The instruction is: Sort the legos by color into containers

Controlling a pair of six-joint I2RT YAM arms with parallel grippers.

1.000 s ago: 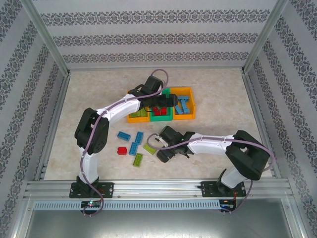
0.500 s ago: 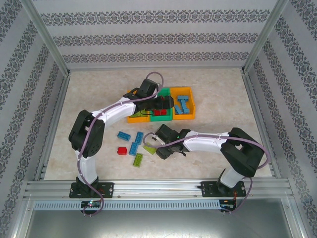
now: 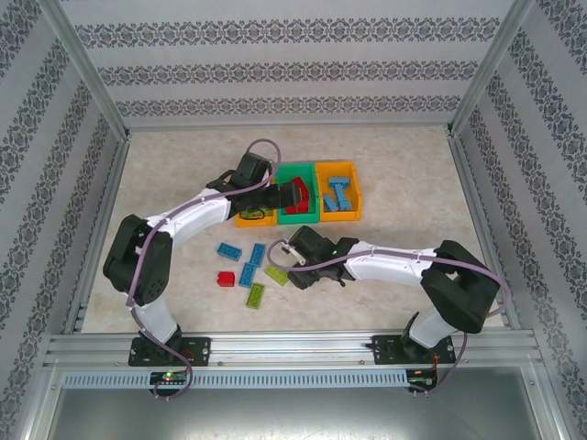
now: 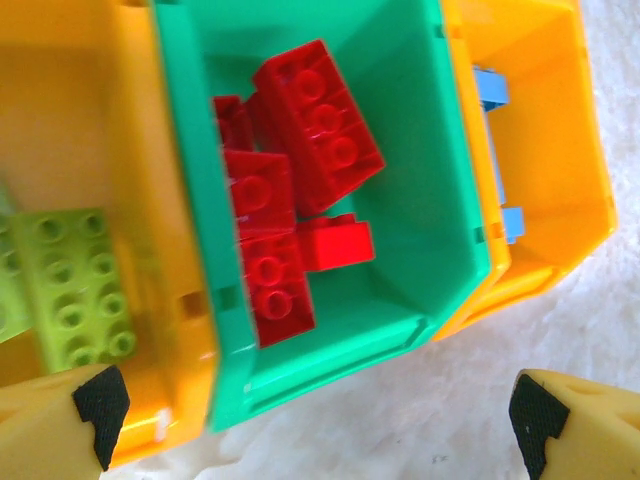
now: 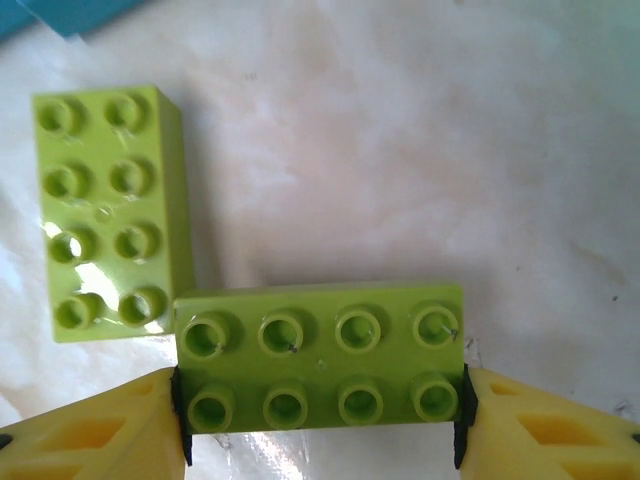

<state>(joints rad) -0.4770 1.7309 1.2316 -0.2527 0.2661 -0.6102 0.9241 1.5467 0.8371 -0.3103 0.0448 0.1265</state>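
While the pale marbled counter (image 3: pixel 404 156) holds three joined plastic bins (image 3: pixel 339 220), the left tool (image 4: pixel 320 410) hangs wide open, empty, above the green bin (image 4: pixel 430 150). The right tool (image 5: pixel 320 400) pinches a lime green studded plastic brick (image 5: pixel 320 345) on the counter; lifting it to the left orange bin (image 3: pixel 252 222) seems next.

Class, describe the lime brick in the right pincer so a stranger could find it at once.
Find the row of bins; just below it in the overhead view lie loose bricks. Two lime ones lie close there: the held brick is clamped end to end in the right pincer; its neighbour lies free.
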